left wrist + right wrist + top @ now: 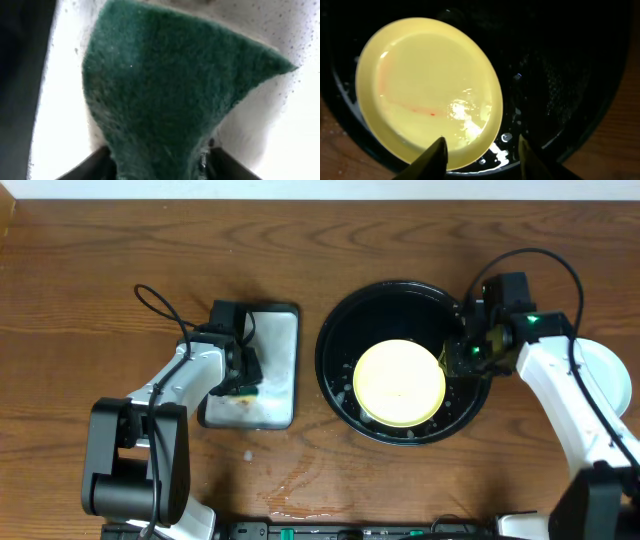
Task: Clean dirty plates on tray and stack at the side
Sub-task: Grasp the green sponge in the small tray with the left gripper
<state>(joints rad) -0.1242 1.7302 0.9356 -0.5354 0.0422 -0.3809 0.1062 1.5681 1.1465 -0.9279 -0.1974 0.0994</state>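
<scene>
A pale yellow plate (400,383) with a thin red smear lies tilted in the wet black tray (335,330). In the right wrist view the plate (427,90) fills the upper left, over the tray (560,75). My right gripper (455,360) is open, and its fingers (482,152) straddle the plate's near rim, one above the plate and one outside it. A pale mint plate (610,370) lies on the wood at the far right, partly under my right arm. My left gripper (245,375) is half open at a green sponge (170,90) over the silver tray.
A rectangular silver-grey tray (275,330) stands left of the black tray, with a small reddish smear near its front. A thin water puddle (300,480) and some drops lie on the wood near the table's front edge.
</scene>
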